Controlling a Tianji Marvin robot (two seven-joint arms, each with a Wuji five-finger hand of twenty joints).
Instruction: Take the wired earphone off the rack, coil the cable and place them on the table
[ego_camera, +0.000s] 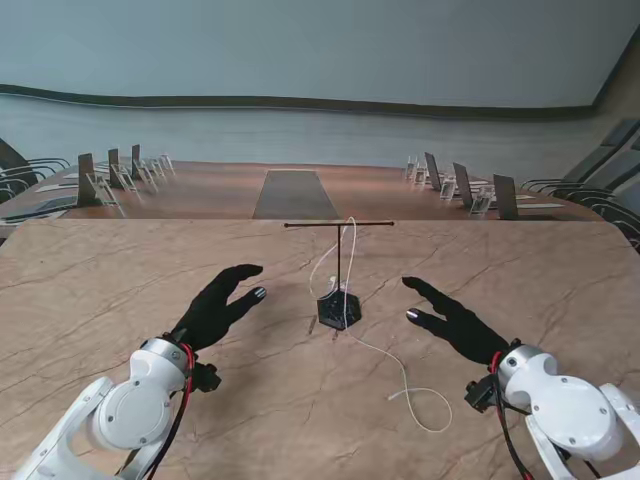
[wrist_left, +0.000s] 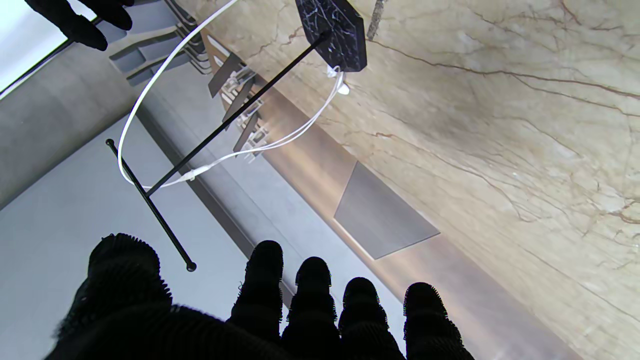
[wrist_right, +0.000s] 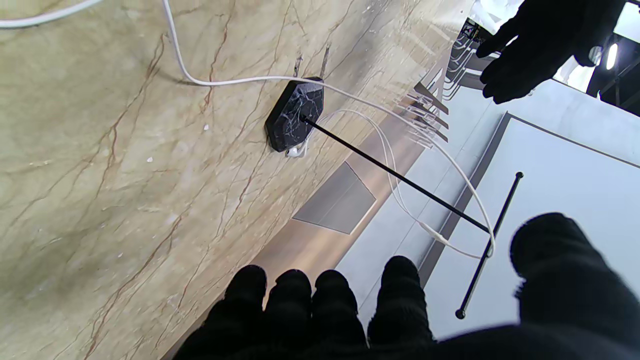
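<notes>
While nothing's been grabbed yet, the earphone (ego_camera: 349, 262) is draped over the rack (ego_camera: 339, 272) crossbar, with its cable trailing across the tabletop (ego_camera: 90, 290) toward the right hand (ego_camera: 452, 318). Both hands are spread and gripping nothing, the left hand (ego_camera: 220, 305) flanking the rack on the other side. Trouble is easily pictured: the rack looks light, so if the cable gets tugged sideways rather than lifted, the whole thing could be tipped. The thin wire could also be missed by those fingers.
</notes>
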